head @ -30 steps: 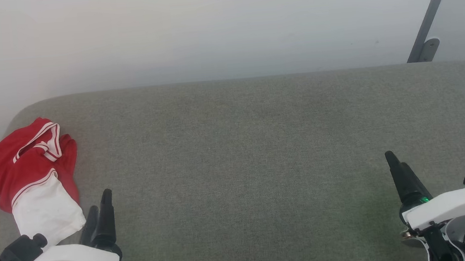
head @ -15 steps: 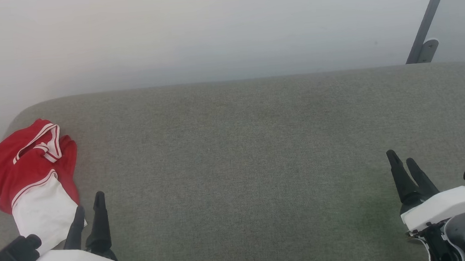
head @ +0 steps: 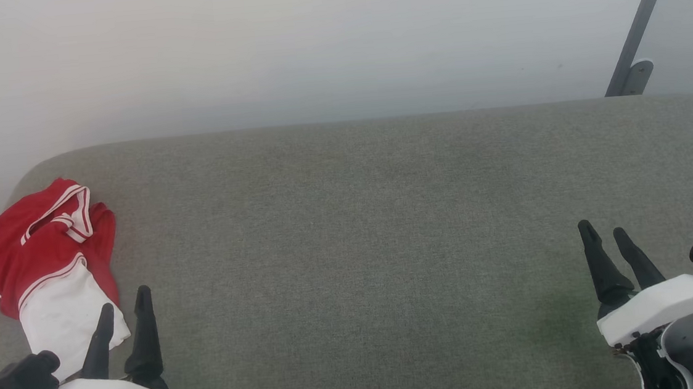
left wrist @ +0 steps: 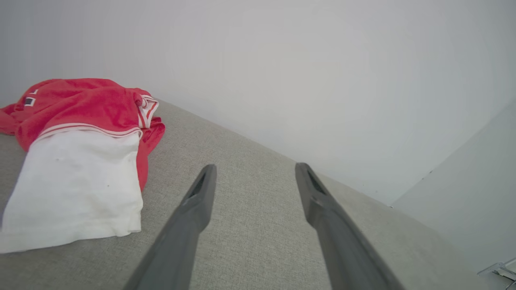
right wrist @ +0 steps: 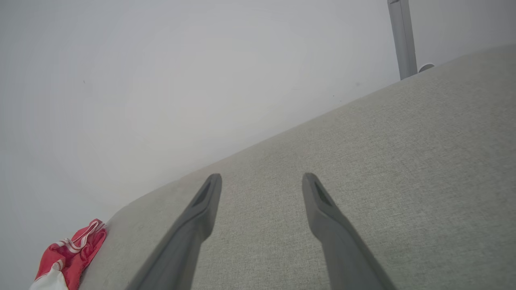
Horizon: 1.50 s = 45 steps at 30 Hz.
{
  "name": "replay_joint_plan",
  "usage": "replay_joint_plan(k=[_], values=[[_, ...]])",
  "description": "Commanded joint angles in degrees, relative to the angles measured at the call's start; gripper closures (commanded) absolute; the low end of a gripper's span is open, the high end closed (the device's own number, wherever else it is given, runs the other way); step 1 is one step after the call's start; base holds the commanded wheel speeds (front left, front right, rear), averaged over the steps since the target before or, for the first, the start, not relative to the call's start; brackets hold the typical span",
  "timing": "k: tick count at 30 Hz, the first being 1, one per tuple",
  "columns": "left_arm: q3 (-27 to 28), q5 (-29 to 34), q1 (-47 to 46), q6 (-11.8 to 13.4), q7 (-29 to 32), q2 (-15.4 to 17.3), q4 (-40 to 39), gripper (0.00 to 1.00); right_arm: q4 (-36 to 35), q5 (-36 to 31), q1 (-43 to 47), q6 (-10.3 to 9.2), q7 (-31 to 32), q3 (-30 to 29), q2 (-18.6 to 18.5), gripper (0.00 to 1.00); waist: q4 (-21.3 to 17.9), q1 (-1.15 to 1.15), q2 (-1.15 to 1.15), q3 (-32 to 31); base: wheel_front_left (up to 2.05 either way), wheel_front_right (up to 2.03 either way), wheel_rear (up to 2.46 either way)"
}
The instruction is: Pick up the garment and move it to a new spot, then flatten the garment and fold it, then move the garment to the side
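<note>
Left hand [head: 124,298], right hand [head: 601,228] widened, rumpled garment [head: 36,256]

Looks along the left hand [left wrist: 256,171], right of the garment [left wrist: 80,161], with both dark fingers [left wrist: 193,209] spread wide and gripping nothing. Finds the garment crumpled on the grey woven counter [left wrist: 262,249], apart from the nearer finger. Shows its red body bunched at the back and a white sleeve spread flat in front, with white-striped trim along the seam between them and on a fold at the garment's right edge. Catches a scrap of dark-and-white lettering at the garment's far left. Meets a plain pale wall [left wrist: 282,60] just behind the garment.
</note>
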Motion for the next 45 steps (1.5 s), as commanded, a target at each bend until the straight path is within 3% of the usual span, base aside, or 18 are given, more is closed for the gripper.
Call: replay_joint_plan(k=[1, 45], values=[[0.3, 1.9, 0.0, -0.6, -0.6, 0.5, -0.9, 0.00, -1.0, -1.9, -0.3, 0.01, -0.5, -0.2, -0.3, 0.00, 0.1, 0.00, 0.00, 0.0, 0.00, 0.00, 0.00], [0.1, 19.1, 2.4, -3.2, -5.9, 2.3, -2.3, 0.00, -4.7, -22.1, 1.5, 0.01, -2.0, -0.5, -0.3, 0.00, -0.1, 0.00, 0.00, -0.8, 0.00, 0.00, 0.00]])
